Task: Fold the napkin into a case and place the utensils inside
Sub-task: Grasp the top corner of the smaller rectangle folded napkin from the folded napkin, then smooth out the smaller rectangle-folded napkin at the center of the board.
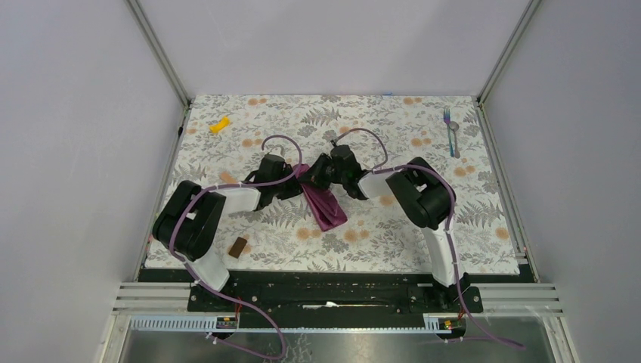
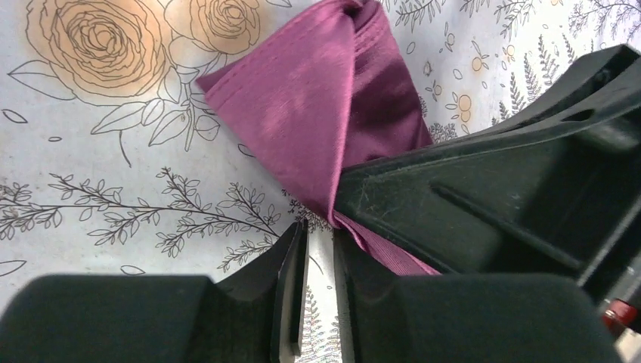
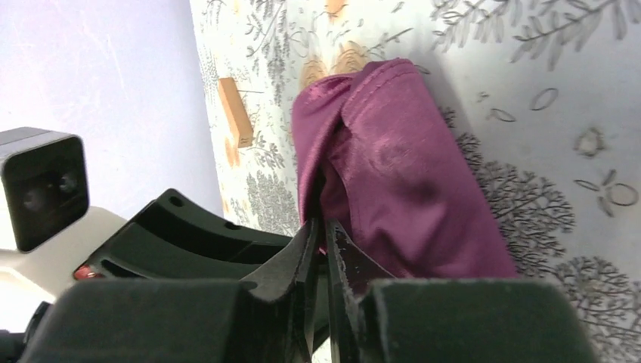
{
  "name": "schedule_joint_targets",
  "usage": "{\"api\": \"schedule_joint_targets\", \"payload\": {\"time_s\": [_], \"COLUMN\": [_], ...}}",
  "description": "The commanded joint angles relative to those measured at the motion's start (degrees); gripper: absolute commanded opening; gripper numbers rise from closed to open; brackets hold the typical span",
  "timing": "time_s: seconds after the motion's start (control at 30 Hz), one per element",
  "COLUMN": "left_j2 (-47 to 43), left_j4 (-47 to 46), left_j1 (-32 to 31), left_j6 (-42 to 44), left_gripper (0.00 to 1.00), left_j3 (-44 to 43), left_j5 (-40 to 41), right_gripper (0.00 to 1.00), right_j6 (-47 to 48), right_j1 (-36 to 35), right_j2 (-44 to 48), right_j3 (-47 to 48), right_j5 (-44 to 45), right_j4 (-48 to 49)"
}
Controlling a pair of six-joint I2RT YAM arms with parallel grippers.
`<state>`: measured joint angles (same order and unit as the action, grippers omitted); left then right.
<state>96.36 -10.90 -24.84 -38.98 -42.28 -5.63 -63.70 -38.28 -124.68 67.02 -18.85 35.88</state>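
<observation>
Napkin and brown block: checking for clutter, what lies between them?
Top view: only bare flowered mat between the napkin and the block.

One plum-magenta napkin [image 1: 325, 203] is counted at the middle of the scene. One fork [image 1: 447, 125] and one spoon [image 1: 454, 140] are seen at the far right. One yellow piece [image 1: 219, 125] is found at the far left and one brown block [image 1: 239, 246] at the near left. Two robot arms are counted, the left arm [image 1: 198, 219] and the right arm [image 1: 423, 197], over one floral table cover [image 1: 393, 227].
</observation>
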Motion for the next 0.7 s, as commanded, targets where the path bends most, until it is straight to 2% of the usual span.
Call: {"api": "schedule_joint_targets", "payload": {"time_s": [0.0, 0.1, 0.13, 0.3, 0.43, 0.5, 0.67], "left_j2": [-0.4, -3.1, -4.4, -8.5, -10.4, -10.7, -9.6], "left_j4": [7.3, 9.0, 9.4, 9.3, 7.3, 6.5, 0.1], "left_j1": [-0.7, -0.6, -0.6, -0.6, -0.6, -0.6, -0.6], "left_j6": [2.5, 3.6, 3.7, 2.7, 0.5, -0.3, -5.1], "left_gripper": [0.26, 0.30, 0.31, 0.32, 0.33, 0.33, 0.37], "left_j3": [0.4, 1.1, 1.5, 5.0, 7.8, 8.7, 11.1], "left_j5": [0.4, 1.0, 0.9, -2.7, -5.8, -6.8, -11.9], "right_gripper": [0.15, 0.20, 0.22, 0.44, 0.60, 0.61, 0.64], "right_j6": [3.5, 10.4, 14.0, 35.9, 49.9, 54.2, 59.8], "right_j1": [-1.0, -0.3, -0.2, -0.2, -0.3, -0.4, -3.6], "right_j2": [6.7, 13.7, 15.9, 24.3, 25.8, 25.2, 23.9], "right_j3": [1.9, -0.3, -0.5, -1.7, 0.4, 2.0, 2.3], "right_j5": [0.5, 0.0, 0.0, -0.3, 0.2, 2.0, 5.7], "right_j4": [-4.8, -12.4, -17.8, -32.5, -43.7, -47.7, -50.0]}}
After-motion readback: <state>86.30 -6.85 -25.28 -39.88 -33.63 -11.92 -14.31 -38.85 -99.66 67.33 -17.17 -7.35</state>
